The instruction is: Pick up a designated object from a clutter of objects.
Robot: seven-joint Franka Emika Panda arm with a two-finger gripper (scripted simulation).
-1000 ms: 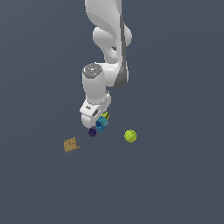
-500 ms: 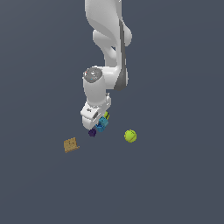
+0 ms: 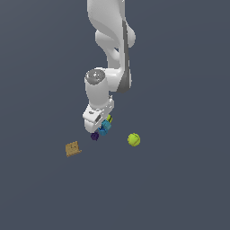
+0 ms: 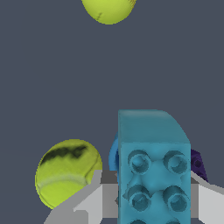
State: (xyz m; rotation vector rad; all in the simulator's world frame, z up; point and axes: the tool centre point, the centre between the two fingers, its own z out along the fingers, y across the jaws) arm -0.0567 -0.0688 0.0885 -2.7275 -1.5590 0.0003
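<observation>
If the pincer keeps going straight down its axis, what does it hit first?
The teal block, already sitting between the fingers of the pincer. Whether the fingers touch it is unclear.

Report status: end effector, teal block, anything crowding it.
End effector down over the clutter, fingers flanking teal block; closure unclear. Yellow-green ball, blue cup and purple cube crowd the block.

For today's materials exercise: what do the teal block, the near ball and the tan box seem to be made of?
Teal block: moulded plastic, matte, shown by round studs. Near ball: likely felt, like a tennis ball, with curved seam marks. Tan box: perhaps cardboard, flat brown; too small to be sure.
</observation>
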